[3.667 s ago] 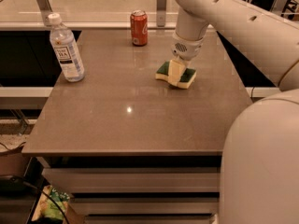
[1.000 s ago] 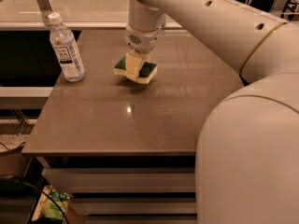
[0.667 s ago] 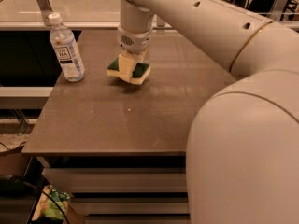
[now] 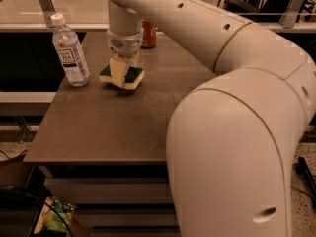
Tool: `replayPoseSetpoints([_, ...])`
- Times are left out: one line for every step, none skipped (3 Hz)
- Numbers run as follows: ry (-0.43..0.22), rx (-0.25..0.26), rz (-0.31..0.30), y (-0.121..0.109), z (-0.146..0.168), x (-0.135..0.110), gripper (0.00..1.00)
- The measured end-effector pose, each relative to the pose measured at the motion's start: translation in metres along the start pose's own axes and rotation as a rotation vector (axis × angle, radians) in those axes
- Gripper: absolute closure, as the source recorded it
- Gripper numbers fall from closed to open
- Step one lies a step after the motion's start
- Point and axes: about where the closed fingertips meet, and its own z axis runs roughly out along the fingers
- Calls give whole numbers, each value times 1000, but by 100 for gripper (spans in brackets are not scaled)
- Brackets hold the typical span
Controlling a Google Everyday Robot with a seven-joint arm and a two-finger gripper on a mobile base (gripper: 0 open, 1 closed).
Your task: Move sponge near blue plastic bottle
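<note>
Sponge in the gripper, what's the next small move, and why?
Probably lower the sponge onto the table and let go: the gripper holds it just right of the blue plastic bottle, apart from it, seemingly slightly above the tabletop.

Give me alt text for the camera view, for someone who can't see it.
The robot's tool grips a green-and-yellow sponge low over a brown table, close beside but apart from a clear blue plastic bottle with a white cap. A red can stands farther back, partly hidden.
</note>
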Motion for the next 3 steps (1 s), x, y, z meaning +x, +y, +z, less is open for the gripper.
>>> replayPoseSetpoints([0,-10,-19,1,11,-13,100])
replayPoseSetpoints([-5,-31,-29,1,24,-19,100])
replayPoseSetpoints([-7,-30,-30,1,26,-20,82])
